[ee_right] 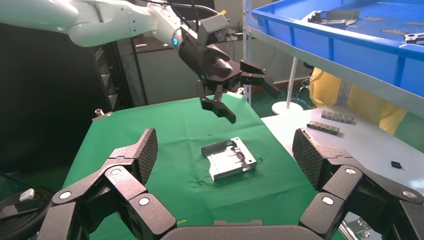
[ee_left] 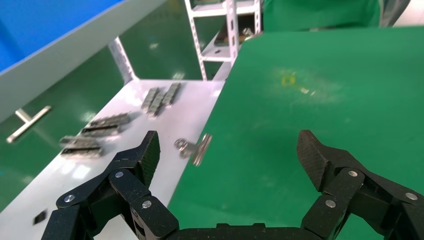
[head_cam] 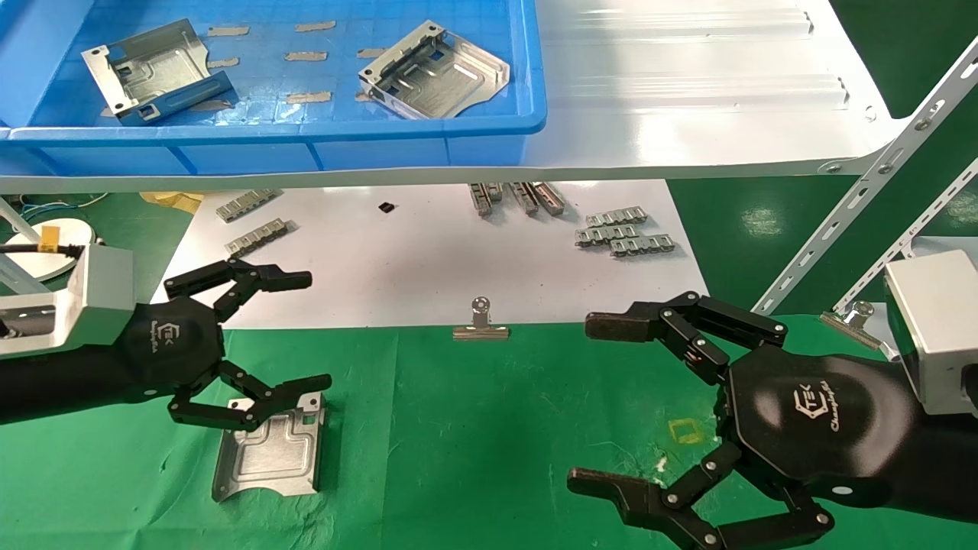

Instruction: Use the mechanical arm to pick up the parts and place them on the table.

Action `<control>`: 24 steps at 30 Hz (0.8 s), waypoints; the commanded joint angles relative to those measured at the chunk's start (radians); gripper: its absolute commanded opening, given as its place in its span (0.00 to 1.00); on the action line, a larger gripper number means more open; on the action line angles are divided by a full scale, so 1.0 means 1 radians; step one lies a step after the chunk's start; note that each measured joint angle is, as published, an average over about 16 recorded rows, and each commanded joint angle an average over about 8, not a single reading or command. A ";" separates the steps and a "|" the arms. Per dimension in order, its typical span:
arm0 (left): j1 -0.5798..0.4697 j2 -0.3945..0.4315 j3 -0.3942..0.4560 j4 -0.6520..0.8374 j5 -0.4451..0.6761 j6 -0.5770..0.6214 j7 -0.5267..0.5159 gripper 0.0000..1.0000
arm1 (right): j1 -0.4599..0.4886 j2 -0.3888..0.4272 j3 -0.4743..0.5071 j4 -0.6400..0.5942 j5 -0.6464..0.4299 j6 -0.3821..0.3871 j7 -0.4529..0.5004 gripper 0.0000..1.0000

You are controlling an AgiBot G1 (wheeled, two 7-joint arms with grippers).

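Left gripper (head_cam: 319,330) hovers with fingers spread wide, empty, well above a shiny ribbed metal part (head_cam: 267,451) (flat on wrinkled green table (head_cam: 474,428)). Right gripper (head_cam: 584,403) hangs wide too, empty.

Blue bin (head_cam: 428,145) cut off at top and left edges of head view. Right gripper (head_cam: 588,405) lower finger cropped at bottom edge. Link strips (ee_left: 80,145) blurred in left wrist view, centre-left. Small black item (head_cam: 386,207) too small to identify.
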 commanded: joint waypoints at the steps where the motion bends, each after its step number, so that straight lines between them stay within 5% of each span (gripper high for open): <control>1: 0.020 -0.007 -0.014 -0.038 -0.013 -0.003 -0.029 1.00 | 0.000 0.000 0.000 0.000 0.000 0.000 0.000 1.00; 24: 0.248 -0.086 -0.180 -0.481 -0.164 -0.044 -0.366 1.00 | 0.000 0.000 0.000 0.000 0.000 0.000 0.000 1.00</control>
